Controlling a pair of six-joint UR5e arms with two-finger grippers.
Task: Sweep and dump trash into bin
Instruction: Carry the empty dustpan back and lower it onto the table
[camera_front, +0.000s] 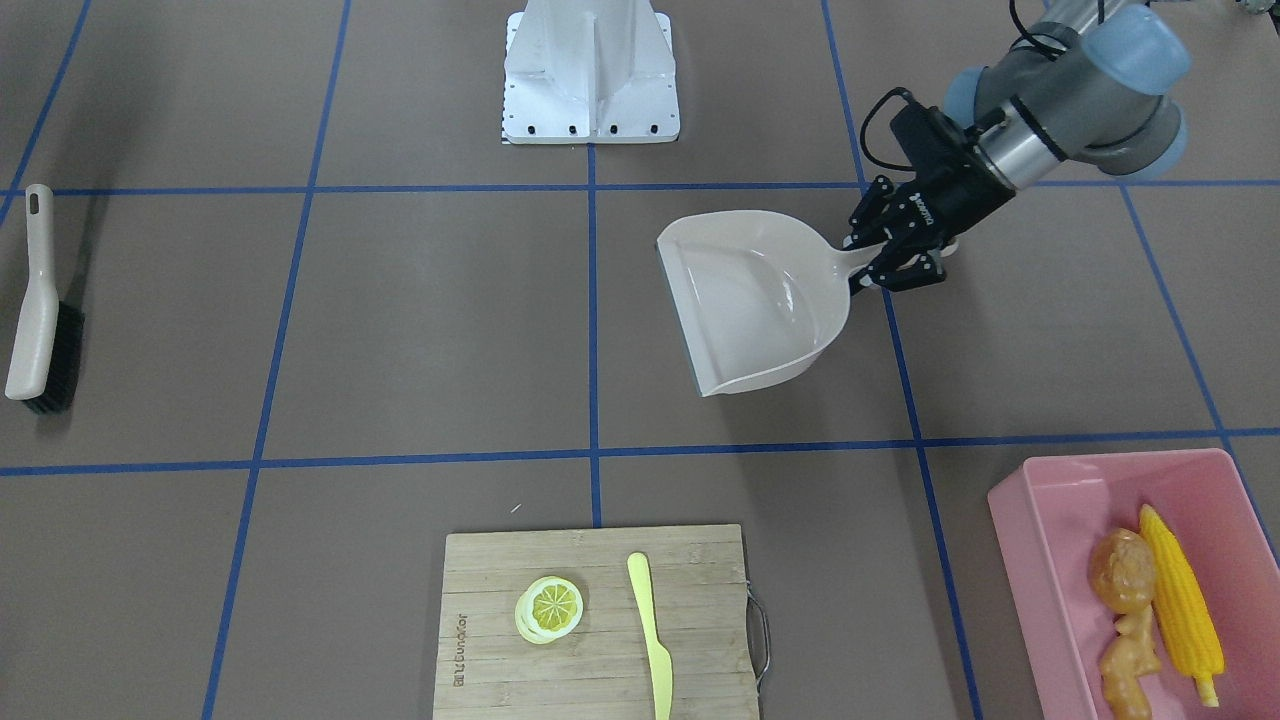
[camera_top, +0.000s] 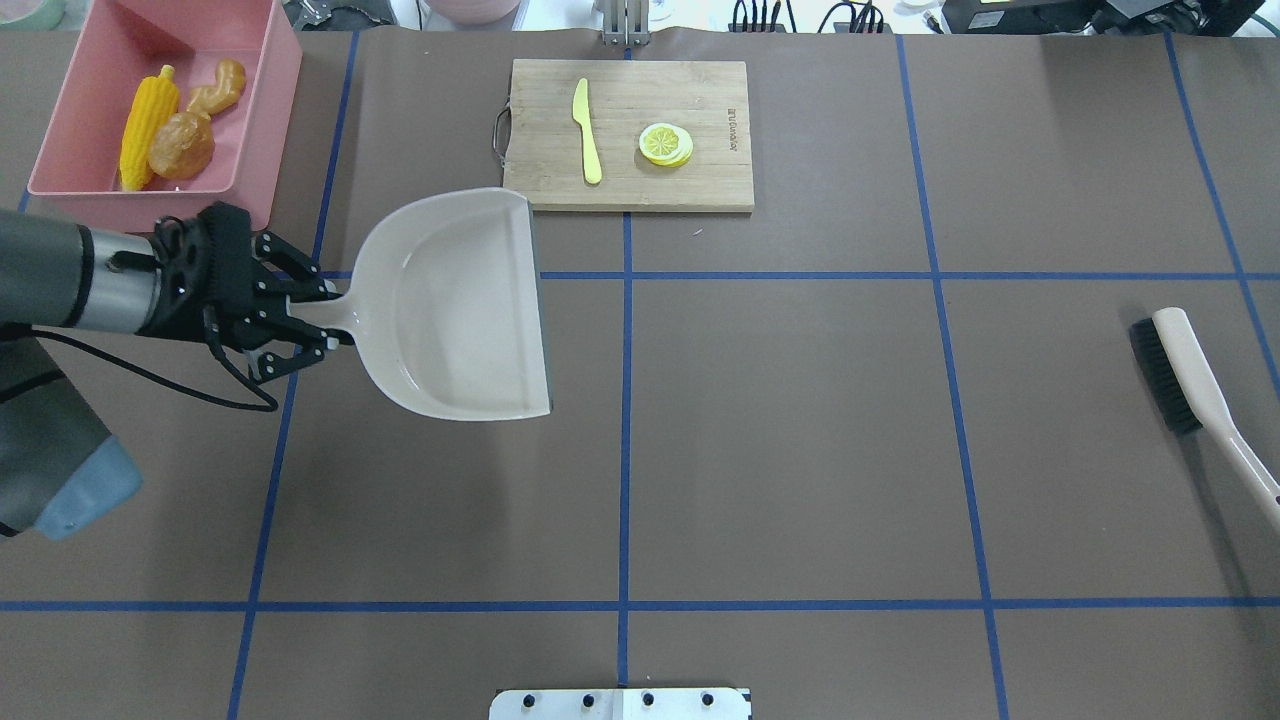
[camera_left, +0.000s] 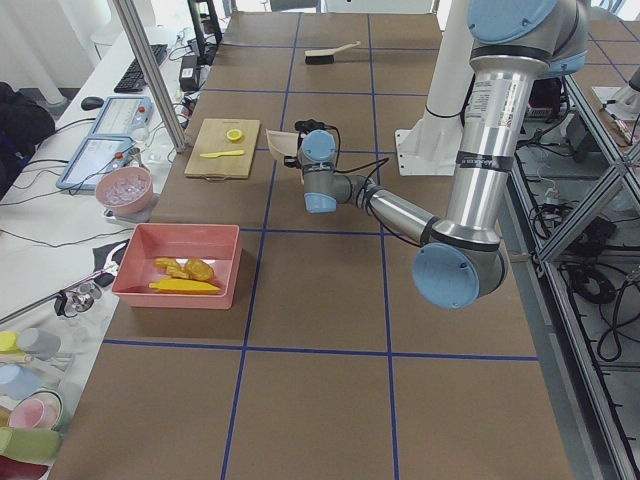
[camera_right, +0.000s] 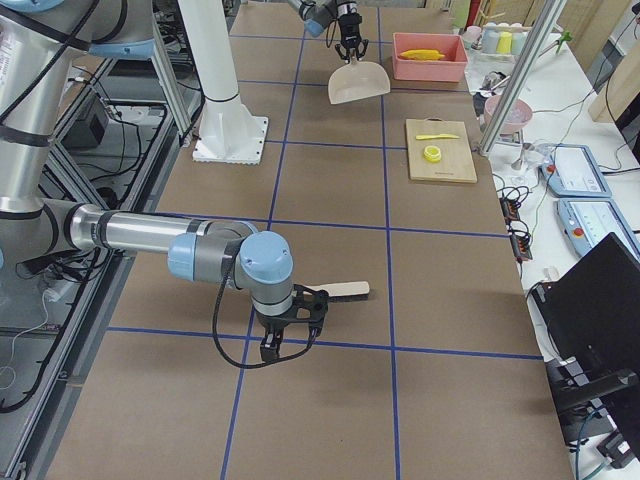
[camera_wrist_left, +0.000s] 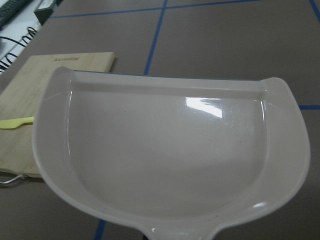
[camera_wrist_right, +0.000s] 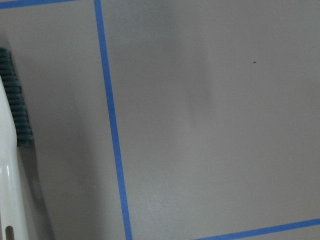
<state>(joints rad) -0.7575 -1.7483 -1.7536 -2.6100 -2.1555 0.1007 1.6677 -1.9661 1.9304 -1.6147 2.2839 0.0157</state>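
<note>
The pink bin (camera_top: 285, 90) stands at the far left corner, at the near right in the front view (camera_front: 1040, 560). In it lie the corn cob (camera_top: 148, 118), the ginger root (camera_top: 218, 88) and the potato (camera_top: 182, 145). My left gripper (camera_top: 305, 322) is shut on the handle of the beige dustpan (camera_top: 460, 300), next to the bin. The pan is empty in the left wrist view (camera_wrist_left: 170, 150). My right gripper (camera_right: 283, 340) shows only in the exterior right view, beside the brush (camera_right: 345, 291); it is open.
The brush (camera_top: 1190, 385) lies on the table at the far right, bristles also in the right wrist view (camera_wrist_right: 15, 100). A wooden cutting board (camera_top: 700, 170) at the far middle carries a lemon slice (camera_top: 665, 143) and a yellow knife (camera_top: 587, 130). The robot base (camera_front: 590, 70) is at the middle of the near edge.
</note>
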